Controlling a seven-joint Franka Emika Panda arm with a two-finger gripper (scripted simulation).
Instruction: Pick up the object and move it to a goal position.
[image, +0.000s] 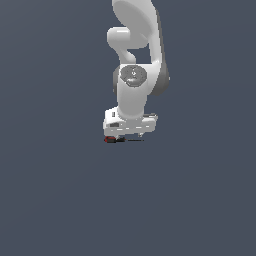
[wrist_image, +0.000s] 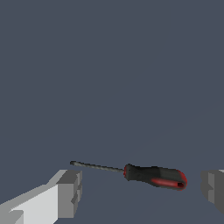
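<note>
While the white Panda arm (image: 134, 75) is reaching straight down, one small screwdriver (wrist_image: 144, 174) is lying flat on the worktop (image: 55, 190), directly beneath the pincer (image: 129, 135). Its handle is showing black with red stripes and a red butt end, and a thin dark shaft is running out from the handle's narrower end. In the wrist view the two grey fingertips (wrist_image: 70, 192) are standing wide apart, one beyond the shaft's tip and the other past the handle's butt, neither touching the tool, so it is sitting lengthwise in the gap between them. The worktop is showing as a plain, even slate-blue surface filling both views, with no walls or edges visible. The count is standing at one screwdriver, one arm and one pincer.
</note>
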